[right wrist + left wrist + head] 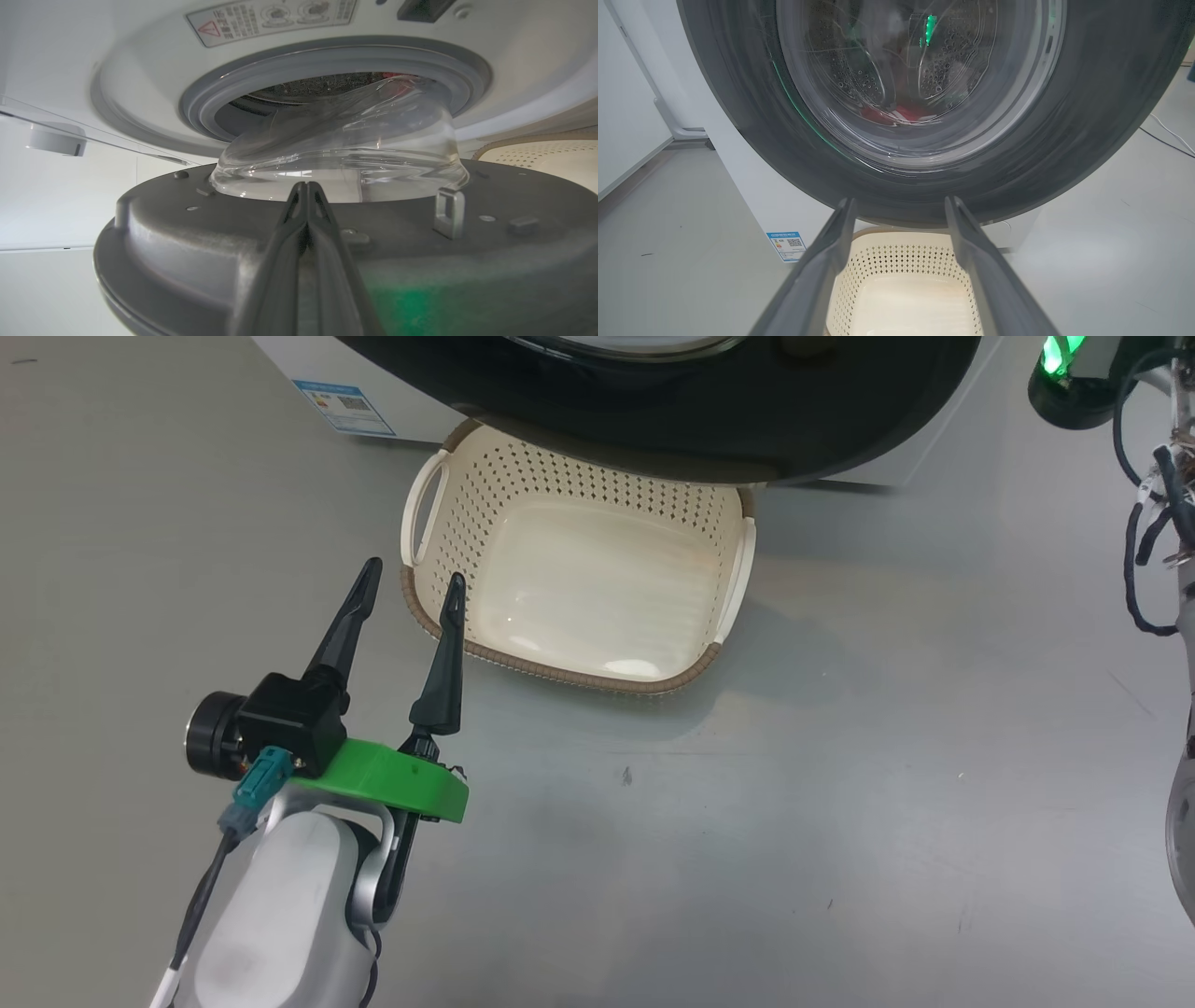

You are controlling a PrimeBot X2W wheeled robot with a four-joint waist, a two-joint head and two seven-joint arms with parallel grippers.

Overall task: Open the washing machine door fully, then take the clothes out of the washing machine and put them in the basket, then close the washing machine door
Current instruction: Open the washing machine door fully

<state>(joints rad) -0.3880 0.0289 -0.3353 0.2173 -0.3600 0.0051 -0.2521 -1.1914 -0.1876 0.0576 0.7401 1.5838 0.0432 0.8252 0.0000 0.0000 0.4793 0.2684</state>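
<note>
Head view: the left gripper [415,569] hangs with fingers spread and empty, its tips just beside the near left corner of the basket [579,677]. The basket sits on the floor in front of the washing machine [280,355], and the door [747,429] overhangs its far rim. The basket's long axis runs across the view, with a handle at each end.

Left wrist view: the door's [738,140] glossy outer face looks towards this gripper [900,199]. The clothes [896,113] show red through the glass, low in the drum.

Right wrist view: the right gripper [306,186] has its fingers pressed together on nothing, the tips at the door's [187,233] inner face, just beside the base of the glass bowl [341,154]. The door stands ajar. The bowl points back at the grey-ringed port [205,98]. Being round, the door has no long axis.

The step looks to be swinging the door fully open. It is best to push on the dark frame rather than the glass, follow the hinge arc, and stay clear of the latch hook [448,212].
</note>
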